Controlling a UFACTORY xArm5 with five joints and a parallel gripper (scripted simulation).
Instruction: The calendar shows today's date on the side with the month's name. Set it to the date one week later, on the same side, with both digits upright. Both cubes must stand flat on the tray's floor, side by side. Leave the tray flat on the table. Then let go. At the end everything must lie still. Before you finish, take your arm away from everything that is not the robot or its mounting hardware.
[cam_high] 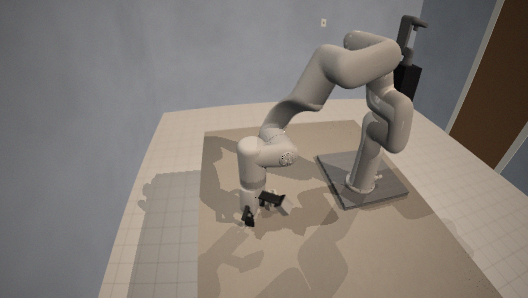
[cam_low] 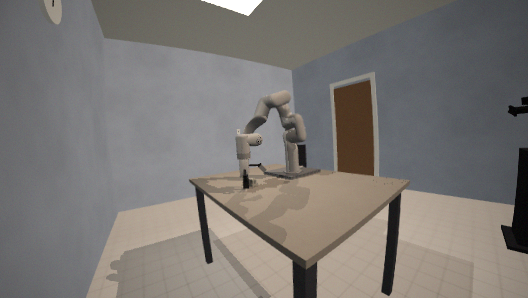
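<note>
My gripper [cam_high: 247, 218] points straight down and sits low over the table, near its left edge. It also shows in the exterior view [cam_low: 245, 183]. Its dark fingers stand open with nothing between them. A small pale thing [cam_low: 253, 183] lies on the table right beside the fingers. It is too small to tell whether it is the calendar tray or a cube. No digits or month name can be read in either view. The wrist and fingers hide most of what lies under them.
The arm's grey base plate [cam_high: 361, 179] sits at the back of the table [cam_low: 305, 200]. A black bracket [cam_high: 270, 199] juts from the wrist. The table's left edge is close to the gripper. A brown door [cam_low: 354, 131] and a black stand [cam_low: 520, 200] are off the table.
</note>
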